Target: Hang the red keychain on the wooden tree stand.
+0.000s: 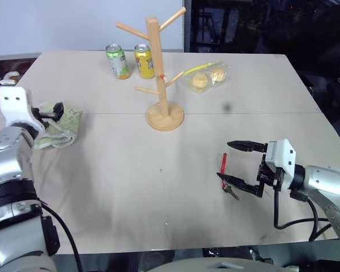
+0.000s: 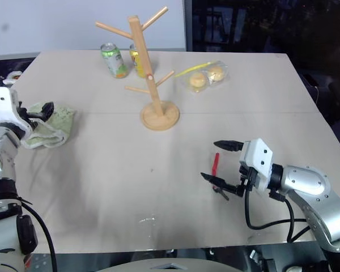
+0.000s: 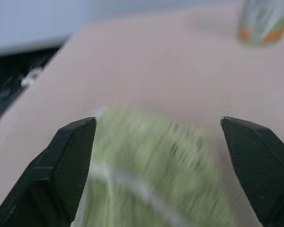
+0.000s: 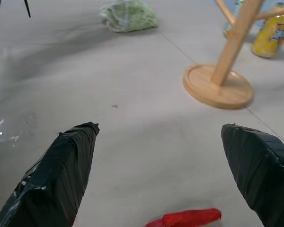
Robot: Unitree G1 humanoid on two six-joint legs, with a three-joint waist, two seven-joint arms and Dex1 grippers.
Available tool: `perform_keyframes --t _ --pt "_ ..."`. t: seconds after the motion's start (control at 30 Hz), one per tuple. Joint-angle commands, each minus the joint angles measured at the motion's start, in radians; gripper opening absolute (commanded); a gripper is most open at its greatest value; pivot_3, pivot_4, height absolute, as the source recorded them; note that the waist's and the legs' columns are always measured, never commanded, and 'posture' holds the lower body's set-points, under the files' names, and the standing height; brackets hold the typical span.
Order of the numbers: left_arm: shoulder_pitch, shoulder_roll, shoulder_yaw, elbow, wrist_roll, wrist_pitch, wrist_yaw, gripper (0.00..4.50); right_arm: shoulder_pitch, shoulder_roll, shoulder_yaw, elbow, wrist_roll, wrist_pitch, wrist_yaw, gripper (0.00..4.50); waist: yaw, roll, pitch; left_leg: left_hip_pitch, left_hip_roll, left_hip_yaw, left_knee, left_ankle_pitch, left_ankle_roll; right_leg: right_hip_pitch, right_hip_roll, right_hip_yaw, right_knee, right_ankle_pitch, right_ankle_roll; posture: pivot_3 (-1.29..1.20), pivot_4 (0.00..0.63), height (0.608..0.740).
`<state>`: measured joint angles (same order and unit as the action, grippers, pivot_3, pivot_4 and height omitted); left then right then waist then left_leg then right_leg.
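Right hand (image 1: pixel 242 168) spread around red keychain (image 1: pixel 224 165) lying on desk (image 1: pixel 130 187); left hand (image 3: pixel 161 156) spread over green cloth (image 1: pixel 61 126). Can labels unreadable.

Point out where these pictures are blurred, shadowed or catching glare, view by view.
Left wrist view: the green cloth is smeared by motion blur, and the can beyond is soft. Right wrist view: the wooden tree stand is slightly soft; the red keychain is cut off at the frame edge. Left eye view: a soft shadow darkens the table near the front edge; the yellow can stays sharp.
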<state>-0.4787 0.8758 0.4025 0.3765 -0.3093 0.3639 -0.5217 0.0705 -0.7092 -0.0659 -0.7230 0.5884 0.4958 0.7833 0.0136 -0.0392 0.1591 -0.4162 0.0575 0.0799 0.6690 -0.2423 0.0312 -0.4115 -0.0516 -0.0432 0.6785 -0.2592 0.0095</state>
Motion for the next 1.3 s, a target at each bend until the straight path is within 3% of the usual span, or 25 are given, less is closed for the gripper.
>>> perform_keyframes --t 0.03,0.23,0.43,0.87,1.23,1.3 --pt "0.054 0.082 -0.121 -0.381 -0.210 0.194 -0.324 4.42 0.088 0.005 -0.086 -0.090 0.129 0.136 -0.105 4.50 0.002 0.000 0.000 0.000 0.000 0.000 0.000 0.000 0.000 0.001 -0.001 -0.001 0.000 0.000 0.000 0.00 0.150 0.740" --pt "0.070 0.101 -0.224 -0.595 -0.353 0.335 -0.499 4.42 0.135 0.010 -0.105 -0.089 0.245 0.297 -0.222 4.50 -0.015 0.003 0.001 0.003 0.000 0.003 0.000 0.000 0.000 0.001 -0.001 0.003 0.000 0.000 0.000 0.00 0.150 0.740" --pt "0.078 0.105 -0.335 -0.751 -0.386 0.335 -0.633 4.42 0.099 0.015 -0.069 -0.027 0.268 0.392 -0.295 4.50 -0.020 0.003 0.002 0.003 0.001 -0.004 0.000 0.001 0.000 0.001 0.006 0.003 0.000 0.000 0.001 0.00 0.150 0.740" --pt "0.073 0.088 -0.419 -0.773 -0.302 0.173 -0.758 4.42 -0.028 0.110 0.128 0.086 0.099 0.438 -0.430 4.50 -0.022 0.003 0.002 0.002 0.000 -0.004 0.000 0.001 0.000 0.000 0.011 0.005 -0.001 -0.001 0.001 0.00 0.150 0.740" --pt "0.032 0.053 -0.422 -0.785 -0.331 0.214 -0.741 4.42 -0.155 0.235 0.244 0.137 -0.031 0.487 -0.516 4.50 -0.031 0.002 0.002 0.012 0.001 -0.009 0.000 0.001 0.000 0.000 0.018 0.019 0.000 0.003 -0.005 0.00 0.150 0.740" --pt "0.035 0.053 -0.421 -0.792 -0.332 0.219 -0.739 4.50 -0.166 0.252 0.251 0.142 -0.039 0.496 -0.515 3.95 -0.031 0.002 0.002 0.013 0.001 -0.009 -0.001 0.001 0.000 0.000 0.019 0.020 0.000 0.003 -0.005 0.00 0.150 0.740"
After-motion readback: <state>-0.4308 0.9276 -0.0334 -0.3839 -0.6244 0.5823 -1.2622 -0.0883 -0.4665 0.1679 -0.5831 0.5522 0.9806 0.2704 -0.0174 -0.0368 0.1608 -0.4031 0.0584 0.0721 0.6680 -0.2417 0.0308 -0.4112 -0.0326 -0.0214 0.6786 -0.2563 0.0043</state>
